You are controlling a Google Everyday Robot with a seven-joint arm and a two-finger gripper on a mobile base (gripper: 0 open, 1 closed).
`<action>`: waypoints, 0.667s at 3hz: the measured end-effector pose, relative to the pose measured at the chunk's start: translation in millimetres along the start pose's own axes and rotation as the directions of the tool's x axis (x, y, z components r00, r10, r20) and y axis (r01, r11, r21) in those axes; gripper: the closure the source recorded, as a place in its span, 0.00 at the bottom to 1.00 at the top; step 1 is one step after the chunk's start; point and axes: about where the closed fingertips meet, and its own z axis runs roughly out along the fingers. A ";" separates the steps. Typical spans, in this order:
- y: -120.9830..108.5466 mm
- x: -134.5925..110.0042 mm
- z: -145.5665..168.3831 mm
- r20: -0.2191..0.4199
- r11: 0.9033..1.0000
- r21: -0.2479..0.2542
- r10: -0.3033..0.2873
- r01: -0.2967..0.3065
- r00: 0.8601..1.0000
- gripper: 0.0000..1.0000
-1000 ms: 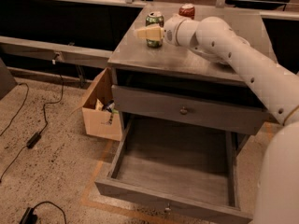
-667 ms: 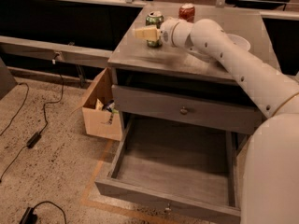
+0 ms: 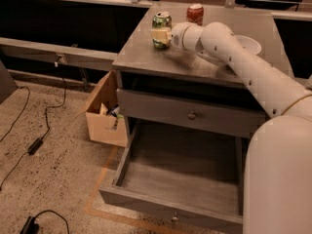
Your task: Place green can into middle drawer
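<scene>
The green can (image 3: 161,22) stands upright near the back left of the grey cabinet top (image 3: 146,57). My gripper (image 3: 160,35) is right at the can, its cream end lying across the can's near side, and the white arm reaches in from the right. The middle drawer (image 3: 180,179) is pulled wide open low down in the cabinet, with only its worn grey floor showing. The can is high above and behind the drawer.
A red can (image 3: 195,13) stands behind the arm on the cabinet top. A white bowl (image 3: 248,44) sits partly hidden by the arm. The shallower drawer with a round knob (image 3: 191,115) is shut. A cardboard box (image 3: 103,116) and cables (image 3: 34,145) lie on the floor to the left.
The gripper's cream end has moved from the can's left side to across its front. The can has not moved. The arm has shifted a little.
</scene>
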 end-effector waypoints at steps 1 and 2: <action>1.8 -2.9 -14.2 0.002 0.999 -0.026 -0.020 0.020 1.000 0.73; 14.1 -16.4 -54.0 0.042 0.997 -0.045 -0.055 0.057 0.998 0.96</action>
